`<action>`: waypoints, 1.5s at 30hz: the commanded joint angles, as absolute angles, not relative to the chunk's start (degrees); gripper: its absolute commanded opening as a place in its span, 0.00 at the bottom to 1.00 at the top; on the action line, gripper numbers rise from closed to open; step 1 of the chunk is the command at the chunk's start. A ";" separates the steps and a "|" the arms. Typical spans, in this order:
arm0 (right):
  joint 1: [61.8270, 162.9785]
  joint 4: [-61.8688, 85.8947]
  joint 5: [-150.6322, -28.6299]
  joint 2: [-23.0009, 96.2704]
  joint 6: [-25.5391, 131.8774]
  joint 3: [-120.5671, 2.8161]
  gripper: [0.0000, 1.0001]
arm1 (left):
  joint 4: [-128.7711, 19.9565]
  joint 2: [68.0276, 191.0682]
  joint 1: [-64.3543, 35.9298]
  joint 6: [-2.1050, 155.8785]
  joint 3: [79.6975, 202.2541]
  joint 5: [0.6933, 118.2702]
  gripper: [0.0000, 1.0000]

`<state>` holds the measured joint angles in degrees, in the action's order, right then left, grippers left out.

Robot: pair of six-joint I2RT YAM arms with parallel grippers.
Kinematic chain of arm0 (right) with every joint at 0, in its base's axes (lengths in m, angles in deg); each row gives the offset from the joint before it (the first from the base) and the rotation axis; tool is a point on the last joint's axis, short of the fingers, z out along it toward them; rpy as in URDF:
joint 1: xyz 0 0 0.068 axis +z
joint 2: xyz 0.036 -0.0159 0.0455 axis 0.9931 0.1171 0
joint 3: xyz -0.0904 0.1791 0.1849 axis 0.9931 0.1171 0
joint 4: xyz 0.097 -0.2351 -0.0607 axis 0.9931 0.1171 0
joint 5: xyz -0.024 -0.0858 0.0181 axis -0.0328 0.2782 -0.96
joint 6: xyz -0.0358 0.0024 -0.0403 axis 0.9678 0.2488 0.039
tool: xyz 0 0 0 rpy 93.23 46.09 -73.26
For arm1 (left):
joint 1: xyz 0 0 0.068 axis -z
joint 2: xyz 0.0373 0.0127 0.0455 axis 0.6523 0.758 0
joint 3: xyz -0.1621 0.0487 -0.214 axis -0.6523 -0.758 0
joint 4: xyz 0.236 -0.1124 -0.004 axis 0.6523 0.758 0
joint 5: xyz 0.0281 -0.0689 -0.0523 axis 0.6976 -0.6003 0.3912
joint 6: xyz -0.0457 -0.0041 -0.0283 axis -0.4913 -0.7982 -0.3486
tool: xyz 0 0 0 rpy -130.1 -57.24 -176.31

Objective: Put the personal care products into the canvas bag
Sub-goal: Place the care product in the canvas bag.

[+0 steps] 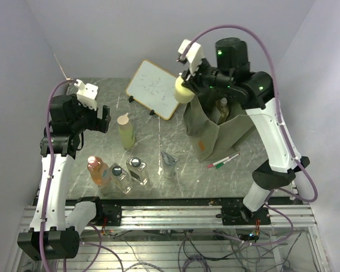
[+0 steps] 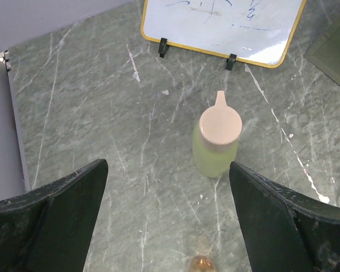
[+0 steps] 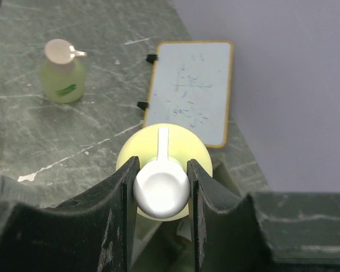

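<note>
My right gripper [image 1: 188, 79] is shut on the white pump head of the yellow-green pump bottle [image 1: 183, 91] and holds it in the air over the left rim of the olive canvas bag [image 1: 209, 133]. In the right wrist view the fingers [image 3: 118, 204] clamp the pump head, with the bottle's body [image 3: 184, 141] below it. A bottle [image 1: 222, 106] shows inside the bag. My left gripper [image 1: 100, 119] is open and empty, above the table left of the pale-green bottle [image 1: 126, 131], which stands ahead of it in the left wrist view [image 2: 215, 148]. An orange-pink bottle [image 1: 96, 170], two clear square bottles [image 1: 120, 176] [image 1: 137, 170] and a clear pouch [image 1: 169, 163] stand near the front.
A wood-framed whiteboard [image 1: 153, 89] leans at the back, left of the bag. Red and green marker pens [image 1: 222, 161] lie in front of the bag. Grey walls close in the table on both sides and at the back.
</note>
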<state>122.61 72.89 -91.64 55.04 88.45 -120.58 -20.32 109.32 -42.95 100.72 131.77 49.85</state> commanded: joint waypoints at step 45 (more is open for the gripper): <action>96.58 37.65 -110.60 40.17 79.43 -74.14 0.00 | -22.59 108.87 -37.11 103.04 129.49 49.99 0.99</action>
